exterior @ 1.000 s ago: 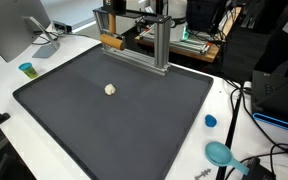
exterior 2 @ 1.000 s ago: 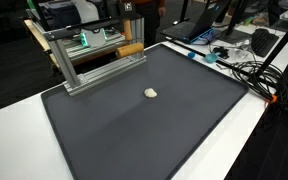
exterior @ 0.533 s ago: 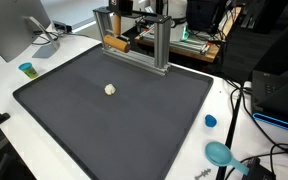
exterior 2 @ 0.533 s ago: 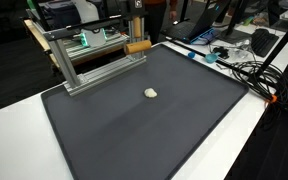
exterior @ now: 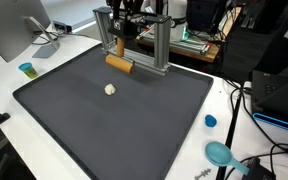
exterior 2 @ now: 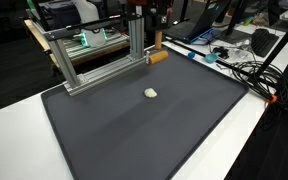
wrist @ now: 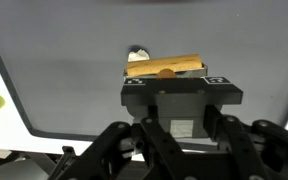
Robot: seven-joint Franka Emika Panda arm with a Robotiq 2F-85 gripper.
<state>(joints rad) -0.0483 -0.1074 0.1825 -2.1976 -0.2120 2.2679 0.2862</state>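
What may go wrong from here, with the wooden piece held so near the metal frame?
The wooden piece hangs crosswise from a handle in the shut end effector; it may turn or slip out. The metal frame stands close beside it, so a sideways move might strike a post. The small white lump lies on the mat nearby; lowering there could knock it away.

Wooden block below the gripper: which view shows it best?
Wrist view: the wooden block sits large mid-frame, full length, crosswise below the gripper, at the end of a handle. Both exterior views show it only as a small tan piece by the metal frame.
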